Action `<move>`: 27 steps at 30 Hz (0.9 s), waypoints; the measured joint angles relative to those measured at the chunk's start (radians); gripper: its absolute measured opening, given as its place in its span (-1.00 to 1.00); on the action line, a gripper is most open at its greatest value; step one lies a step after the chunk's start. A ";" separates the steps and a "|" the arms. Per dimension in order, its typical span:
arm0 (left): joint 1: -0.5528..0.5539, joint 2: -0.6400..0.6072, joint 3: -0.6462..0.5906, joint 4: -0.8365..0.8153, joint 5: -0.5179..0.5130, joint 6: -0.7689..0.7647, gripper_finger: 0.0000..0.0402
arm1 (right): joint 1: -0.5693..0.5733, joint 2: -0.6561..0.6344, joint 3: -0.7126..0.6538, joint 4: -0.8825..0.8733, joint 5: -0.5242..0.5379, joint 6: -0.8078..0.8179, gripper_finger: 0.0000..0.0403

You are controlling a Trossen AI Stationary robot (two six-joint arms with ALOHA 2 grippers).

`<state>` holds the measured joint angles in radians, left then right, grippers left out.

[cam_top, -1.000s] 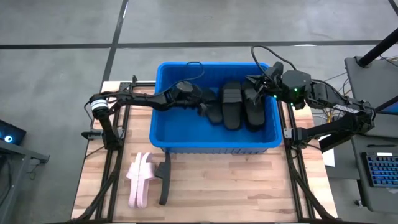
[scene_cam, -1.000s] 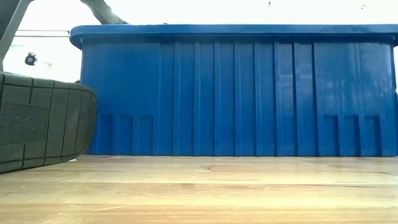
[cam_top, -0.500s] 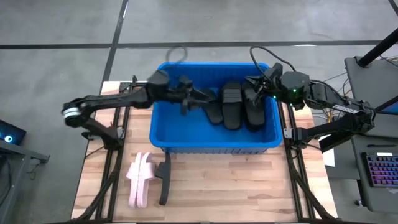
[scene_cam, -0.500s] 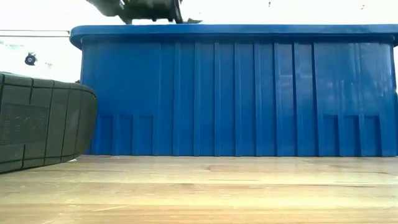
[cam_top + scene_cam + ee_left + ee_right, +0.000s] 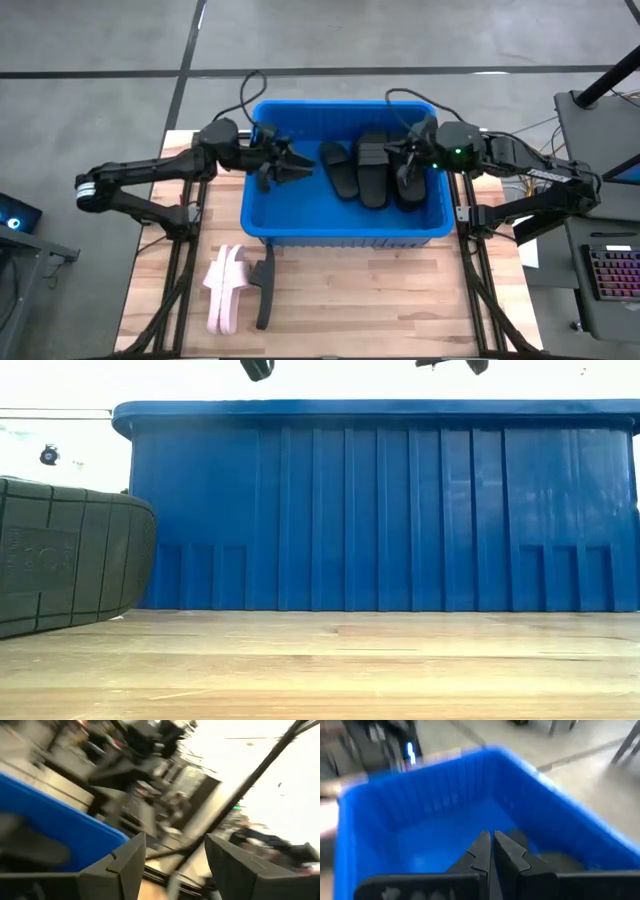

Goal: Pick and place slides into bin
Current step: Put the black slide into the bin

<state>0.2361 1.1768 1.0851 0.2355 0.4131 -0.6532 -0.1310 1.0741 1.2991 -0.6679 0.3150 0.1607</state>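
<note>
The left gripper [image 5: 297, 168] hovered empty, fingers apart, over the bin [image 5: 262, 226]; the right gripper [image 5: 397, 158], fingers closed, hung above black slides [image 5: 372, 170] inside.

The left wrist view is blurred — the room behind cannot be read. In the low view, a black slide [image 5: 70, 555] is cut by the left edge — the bin [image 5: 380, 510] wall hides its content.
</note>
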 joint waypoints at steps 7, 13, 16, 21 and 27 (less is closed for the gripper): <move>-0.103 -0.002 -0.002 0.006 0.130 -0.376 -0.06 | 0.000 0.001 -0.001 -0.254 -0.038 0.029 -0.94; -0.243 -0.002 -0.003 -0.035 0.106 -0.512 -0.06 | 0.001 0.002 -0.009 -0.279 -0.036 0.098 -0.94; -0.316 -0.002 -0.003 -0.093 0.074 -0.502 -0.06 | 0.007 0.003 -0.012 -0.279 -0.037 0.117 -0.94; -0.425 -0.002 -0.003 -0.266 -0.032 -0.463 -0.06 | 0.022 0.003 -0.017 -0.279 -0.037 0.080 -0.94; -0.568 -0.001 -0.005 -0.481 -0.181 -0.466 -0.06 | 0.022 0.003 -0.029 -0.277 -0.034 0.040 -0.94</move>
<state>-0.3323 1.1755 1.0805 -0.2458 0.2323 -1.1187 -0.1093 1.0767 1.2705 -0.9447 0.2806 0.2004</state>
